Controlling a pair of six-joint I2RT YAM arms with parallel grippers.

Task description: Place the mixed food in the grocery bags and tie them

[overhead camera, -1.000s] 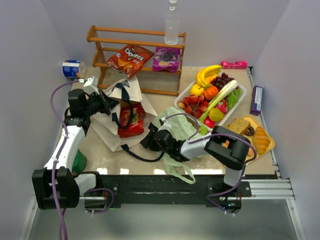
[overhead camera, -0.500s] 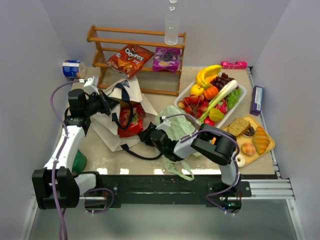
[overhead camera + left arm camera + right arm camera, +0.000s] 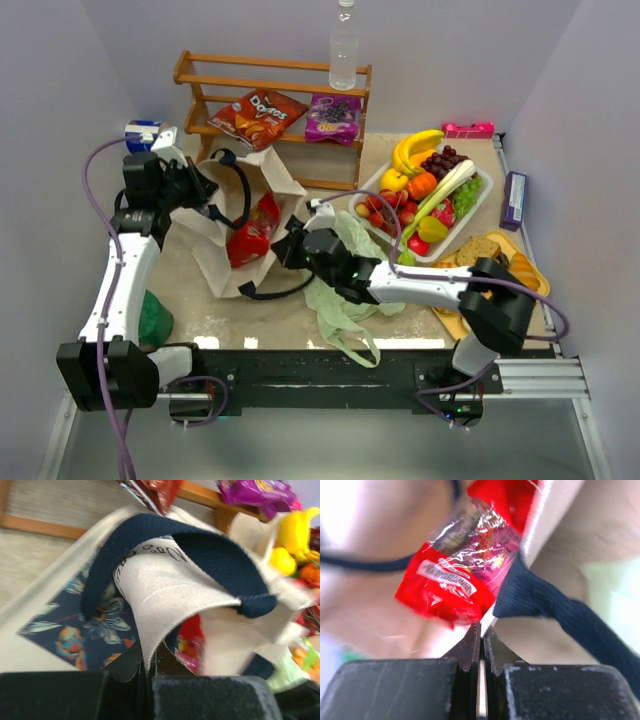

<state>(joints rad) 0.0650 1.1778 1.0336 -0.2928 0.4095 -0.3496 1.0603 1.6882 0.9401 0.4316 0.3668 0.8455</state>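
The beige tote [image 3: 216, 262] with dark handles is stretched open between both grippers. My left gripper [image 3: 205, 190] is shut on its far rim [image 3: 150, 625]. My right gripper [image 3: 291, 250] is shut on the near rim by a dark handle [image 3: 555, 610]. A red snack packet [image 3: 250, 228] lies inside the tote and also shows in the right wrist view [image 3: 460, 575]. The pale green plastic bag [image 3: 345, 290] lies under my right arm. A Doritos packet [image 3: 258, 115], a purple packet [image 3: 333, 116] and a water bottle [image 3: 344, 45] are on the wooden rack.
A white tray [image 3: 485, 205] of toy fruit and vegetables stands at the right. A yellow tray [image 3: 535, 300] with bread is at the near right. A wooden rack [image 3: 270, 70] stands at the back. A can [image 3: 140, 130] lies at the far left.
My left gripper lifted the tote's far rim up and back. My right arm rose, and its gripper pulled the near rim, so the tote's mouth has opened.
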